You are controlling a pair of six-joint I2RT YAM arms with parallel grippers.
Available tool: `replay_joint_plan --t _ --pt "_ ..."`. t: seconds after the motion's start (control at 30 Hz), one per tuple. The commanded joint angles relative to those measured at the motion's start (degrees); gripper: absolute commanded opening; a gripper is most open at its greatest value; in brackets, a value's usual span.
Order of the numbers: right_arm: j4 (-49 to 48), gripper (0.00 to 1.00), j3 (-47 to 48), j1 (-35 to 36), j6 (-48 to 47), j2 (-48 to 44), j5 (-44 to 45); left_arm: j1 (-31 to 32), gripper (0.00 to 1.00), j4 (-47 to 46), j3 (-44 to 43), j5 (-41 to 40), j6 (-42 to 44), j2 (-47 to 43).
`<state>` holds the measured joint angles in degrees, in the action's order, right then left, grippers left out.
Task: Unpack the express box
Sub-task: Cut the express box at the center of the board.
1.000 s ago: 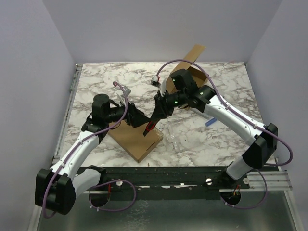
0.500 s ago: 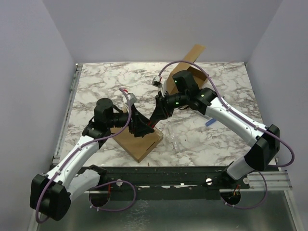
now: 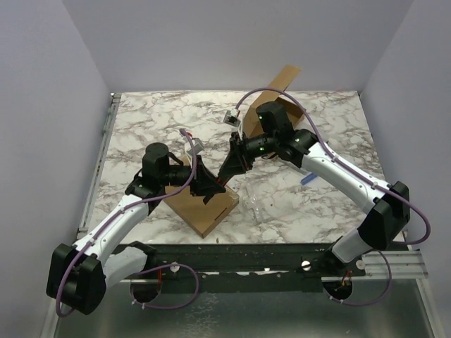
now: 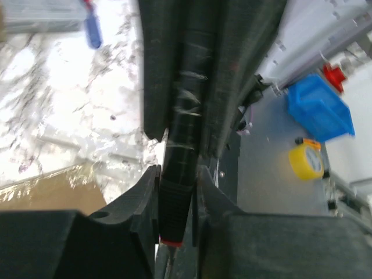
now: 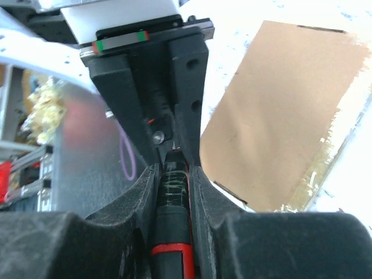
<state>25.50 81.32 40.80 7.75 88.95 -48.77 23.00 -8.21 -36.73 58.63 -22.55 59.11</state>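
Gripping 1 tool (image 4: 179, 174), L claw (image 3: 210, 189), R claw (image 3: 228, 170), near box (image 3: 204, 211), far box (image 3: 285, 77)

You are looking at a robotics lab test cell, not a home or a shop. Plain pale walls (image 3: 49, 127) box in a marble-patterned worktop (image 3: 141, 127) on three sides. A black metal rail (image 3: 246, 255) runs along its near edge, where the left arm (image 3: 116, 222) and right arm (image 3: 345, 176) are bolted. Purple cables (image 3: 268, 89) loop over them. Past the worktop, the left wrist view shows a blue plastic bin (image 4: 321, 107) and a yellow tape roll (image 4: 306, 163) on grey metal.
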Motion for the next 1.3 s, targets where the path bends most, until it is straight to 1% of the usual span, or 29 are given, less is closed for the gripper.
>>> replay_joint_plan --t 0.0,0.07,0.1,0.13,0.2,0.23,0.3,0.33,0.43,0.53,0.6,0.63,0.67,0.7,0.73,0.77,0.8,0.87,0.9,0.93,1.0,1.03,1.1,1.17,1.27 --pt "-5.65 0.11 -1.06 0.17 5.16 -0.13 -0.35 0.39 0.01 -2.52 -0.59 2.14 0.51 0.12" --pt "-8.96 0.43 -3.43 -0.19 9.32 -0.76 2.31 0.37 0.0 -3.47 -0.18 0.64 0.31 -0.8" --pt "-12.52 0.51 -5.14 -0.48 11.33 -1.23 1.34 0.4 0.0 -4.79 0.19 0.28 -0.56 -1.36" --pt "-15.88 0.54 -7.12 -0.53 13.82 -1.69 0.85 0.36 0.0 -6.3 0.52 -0.27 -1.41 -1.94" --pt "-23.81 0.55 -11.17 -0.66 18.67 -3.03 -1.06 0.35 0.0 -8.13 0.98 -1.54 -2.13 -3.05" --pt "-29.26 0.55 -13.41 -0.58 21.53 -3.71 -1.9 0.34 0.0 -8.84 1.28 -2.08 -2.31 -3.38" --pt "-38.72 0.53 -17.65 -0.59 26.51 -5.24 -3.07 0.31 0.0 -9.52 1.52 -2.46 -2.64 -3.56" --pt "-41.99 0.51 -19.03 -0.62 28.04 -5.95 -2.82 0.33 0.0 -9.99 1.68 -2.41 -2.98 -3.52" --pt "-48.15 0.42 -20.94 -0.61 30.62 -6.19 -2.79 0.29 0.0 -11.51 2.09 -1.49 -4.31 -2.87" --pt "-57.17 0.38 -21.87 -0.38 35.81 -4.0 -4.65 0.29 0.0 -12.18 2.23 -0.63 -5.04 -2.05" --pt "-60.25 0.31 -22.55 -0.29 38.32 -2.48 -4.26 0.33 0.0 -12.18 2.11 -1.61 -5.61 -2.02" --pt "-60.37 0.22 -22.48 -0.28 38.57 -1.81 -3.94 0.29 0.09 -12.17 2.1 -3.13 -6.18 -2.3" --pt "-59.33 0.11 -22.37 -0.4 38.22 -1.47 -2.66 0.29 0.23 -11.7 2.22 -5.21 -6.61 -2.59" --pt "-55.81 0.06 -22.16 -0.48 35.62 -1.88 1.2 0.29 0.38 -10.39 2.23 -7.98 -6.8 -3.13" --pt "-51.2 0.01 -21.56 -0.61 32.46 -2.87 7.36 0.29 0.49 -6.44 1.7 -12.13 -5.74 -3.72" --pt "-45.39 0.0 -21.01 -0.63 29.57 -4.34 17.02 0.31 0.57 -2.54 1.18 -16.7 -4.45 -4.49" --pt "-41.72 0.0 -20.72 -0.63 27.85 -5.63 25.47 0.25 0.61 0.32 1.02 -20.98 -3.78 -5.12" --pt "-40.75 0.0 -21.39 -0.68 23.36 -7.52 35.6 0.05 0.63 6.39 0.08 -27.77 -1.35 -6.12" --pt "-41.49 0.0 -21.64 -0.59 21.42 -7.7 39.0 -0.29 0.64 10.21 -0.63 -31.95 -0.38 -6.8" --pt "-41.68 0.0 -21.09 -0.61 20.12 -6.97 40.2 -0.88 0.65 12.65 -1.01 -35.99 -0.04 -7.79" --pt "-37.92 0.0 -17.38 -0.57 15.18 -4.04 41.16 -3.7 0.68 17.42 -2.11 -42.67 0.1 -9.82" --pt "-36.43 0.0 -15.98 -0.62 13.85 -2.5 40.8 -6.13 0.69 19.5 -3.15 -44.91 0.05 -10.12" --pt "-38.47 0.0 -16.01 0.58 9.15 -0.59 43.18 -11.85 0.73 22.22 -4.95 -45.86 -0.71 -8.94" --pt "-42.16 0.0 -16.38 2.54 5.57 0.56 43.81 -15.64 0.73 22.34 -7.06 -42.28 -1.44 -3.93" --pt "-43.03 0.0 -13.77 3.6 3.63 3.64 43.18 -16.19 0.73 21.42 -11.98 -36.1 1.3 7.53"
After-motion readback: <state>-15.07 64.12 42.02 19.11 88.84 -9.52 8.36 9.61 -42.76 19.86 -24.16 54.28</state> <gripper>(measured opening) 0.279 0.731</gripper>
